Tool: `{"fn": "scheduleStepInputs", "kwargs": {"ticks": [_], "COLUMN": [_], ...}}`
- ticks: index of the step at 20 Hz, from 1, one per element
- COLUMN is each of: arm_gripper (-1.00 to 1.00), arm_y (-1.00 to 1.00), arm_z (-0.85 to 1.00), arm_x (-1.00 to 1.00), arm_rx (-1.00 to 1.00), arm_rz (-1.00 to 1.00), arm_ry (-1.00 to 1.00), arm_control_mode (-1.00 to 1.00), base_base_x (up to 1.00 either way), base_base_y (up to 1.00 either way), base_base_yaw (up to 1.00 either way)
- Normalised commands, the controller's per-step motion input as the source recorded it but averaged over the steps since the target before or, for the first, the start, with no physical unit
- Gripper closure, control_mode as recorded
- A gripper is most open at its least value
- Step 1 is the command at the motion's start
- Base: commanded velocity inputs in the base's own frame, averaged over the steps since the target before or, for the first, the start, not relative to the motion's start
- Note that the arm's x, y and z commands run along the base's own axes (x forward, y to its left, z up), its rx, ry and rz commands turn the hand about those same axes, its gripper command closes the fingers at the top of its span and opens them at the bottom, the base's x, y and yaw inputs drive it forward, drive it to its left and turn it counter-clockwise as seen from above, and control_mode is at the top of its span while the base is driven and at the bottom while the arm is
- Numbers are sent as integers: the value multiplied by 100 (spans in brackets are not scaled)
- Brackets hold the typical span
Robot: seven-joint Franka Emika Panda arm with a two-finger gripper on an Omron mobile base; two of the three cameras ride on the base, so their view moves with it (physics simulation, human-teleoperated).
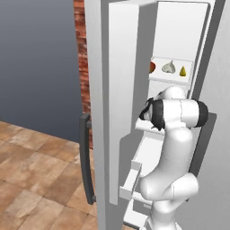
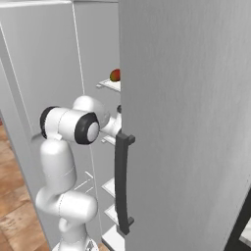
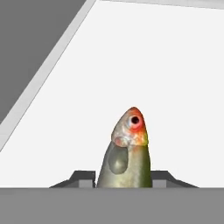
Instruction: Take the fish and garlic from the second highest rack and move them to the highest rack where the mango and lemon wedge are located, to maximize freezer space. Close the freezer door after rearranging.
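In the hand view the fish (image 3: 127,148), olive-grey with a red-orange head, stands between my gripper's (image 3: 123,178) two finger tips, which are shut on it against the white freezer interior. From the left base view my gripper (image 1: 145,115) reaches into the freezer (image 1: 204,54) just above the second highest rack (image 1: 144,127). Above it, the highest rack (image 1: 170,77) holds the mango (image 1: 152,67), the garlic (image 1: 168,67) and the lemon wedge (image 1: 183,71). The freezer door (image 1: 121,112) stands open. The right base view shows the mango (image 2: 115,75) beside the door (image 2: 186,122).
The door's bar handle (image 1: 85,157) and its white bins (image 1: 130,179) stand close to the left of my arm. Lower shelves (image 2: 110,186) sit below my hand. A brick wall (image 1: 80,45) and a tiled floor (image 1: 36,170) lie to the left.
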Motion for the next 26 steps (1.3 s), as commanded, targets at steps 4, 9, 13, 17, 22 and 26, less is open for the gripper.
{"fn": "scheduleStepInputs", "kwargs": {"ticks": [4,9,13,17,22,26], "arm_gripper": [100,100,100,100,100,100], "arm_y": [32,8,0,1,0,0], "arm_z": [35,74,84,79,78,73], "arm_x": [-22,-35,-41,-57,-67,-81], "arm_rx": [0,0,0,0,5,7], "arm_rz": [-11,-13,-13,-6,-3,0], "arm_ry": [-5,-4,0,0,0,0], "arm_control_mode": [-100,-100,-100,-100,-100,-100], "base_base_x": [0,0,0,0,0,0], "base_base_y": [0,0,0,0,0,0], "base_base_yaw": [0,0,0,0,0,0]}}
